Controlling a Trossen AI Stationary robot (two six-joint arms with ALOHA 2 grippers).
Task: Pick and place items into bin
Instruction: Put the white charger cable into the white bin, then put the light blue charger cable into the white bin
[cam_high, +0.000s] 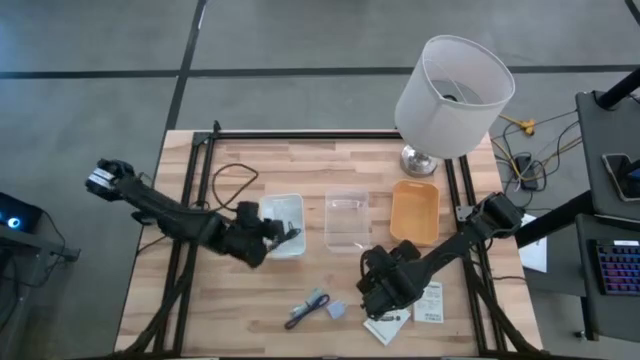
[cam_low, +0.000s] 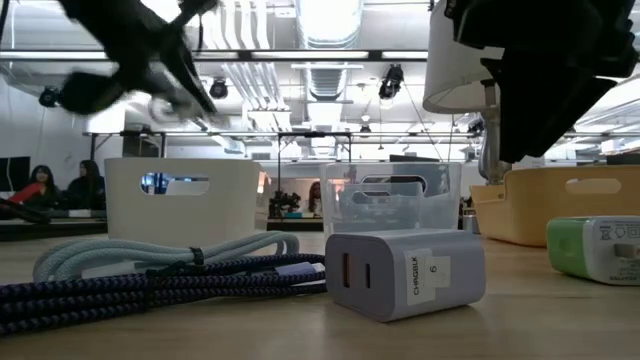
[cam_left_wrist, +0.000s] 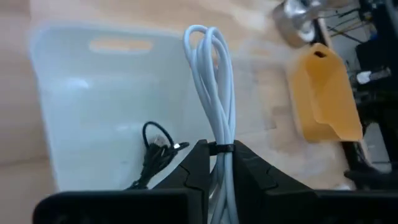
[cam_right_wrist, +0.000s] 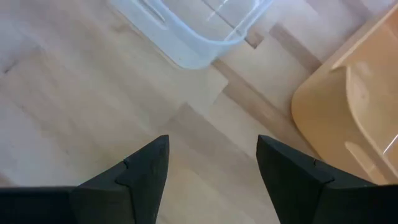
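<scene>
My left gripper (cam_high: 268, 232) (cam_left_wrist: 222, 155) hangs over the white bin (cam_high: 287, 222) and is shut on a looped white cable (cam_left_wrist: 214, 81). A thin black cable (cam_left_wrist: 155, 152) lies in that bin. My right gripper (cam_high: 383, 287) (cam_right_wrist: 212, 143) is open above bare wood, near the clear bin (cam_high: 347, 222). On the table's near part rest a dark braided cable bundle (cam_high: 307, 308) (cam_low: 150, 290), a lavender charger block (cam_high: 338, 311) (cam_low: 405, 275), a green-and-white piece (cam_low: 595, 250) and flat white packets (cam_high: 430, 302). My left gripper pinches the white cable bundle between its two fingers (cam_left_wrist: 196, 165), at the black tie band (cam_left_wrist: 221, 148) around the strands. The fingers come from above, slanting in from the table's left. The cable's loops (cam_left_wrist: 202, 37) stick out past the fingertips, lifted clear above the white bin.
An orange bin (cam_high: 415, 212) stands right of the clear bin, with a white-shaded lamp (cam_high: 452, 95) behind it at the far right corner. A black cord (cam_high: 232, 178) lies on the far left part of the table. People sit in the room behind (cam_low: 40, 185).
</scene>
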